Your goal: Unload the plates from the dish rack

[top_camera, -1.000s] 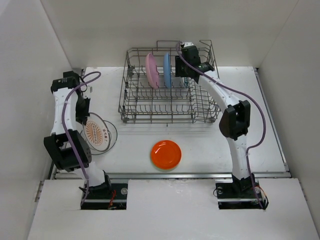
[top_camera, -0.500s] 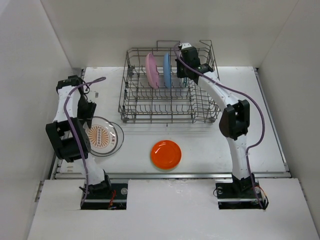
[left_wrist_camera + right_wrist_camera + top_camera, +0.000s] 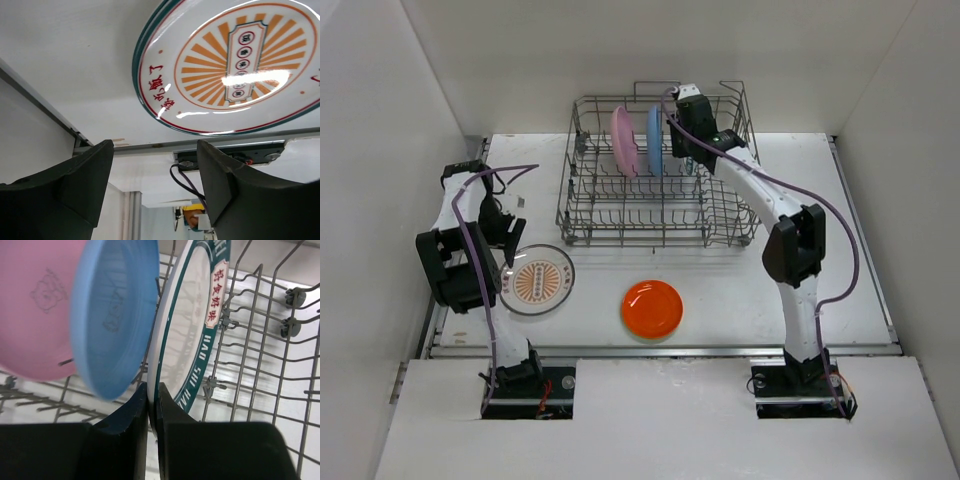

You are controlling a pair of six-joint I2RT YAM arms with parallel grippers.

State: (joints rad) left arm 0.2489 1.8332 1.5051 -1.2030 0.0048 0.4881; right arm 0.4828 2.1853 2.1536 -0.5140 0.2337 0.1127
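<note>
Right gripper (image 3: 152, 390) is clamped on the rim of the teal-rimmed plate (image 3: 192, 325), which stands upright between tines beside the blue plate in the dish rack (image 3: 620, 215), evidently for lifting out. Left gripper (image 3: 155, 155) has its jaws apart just beside the red-patterned plate (image 3: 235, 65), which lies flat at near left and is judged unloaded.

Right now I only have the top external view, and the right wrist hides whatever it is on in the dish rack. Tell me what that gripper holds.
Observer: The right gripper is shut on the rim of the teal-rimmed plate, a white one with lettering that stands on edge.
Operator: Give me its neighbour.
Observer: The blue plate stands close beside it, hollow face toward it, with the pink plate behind. I cannot tell whether they touch.
Operator: Now report the left side.
Observer: The left gripper is open with nothing between its fingers. The sunburst plate lies flat on the table beyond them.
</note>
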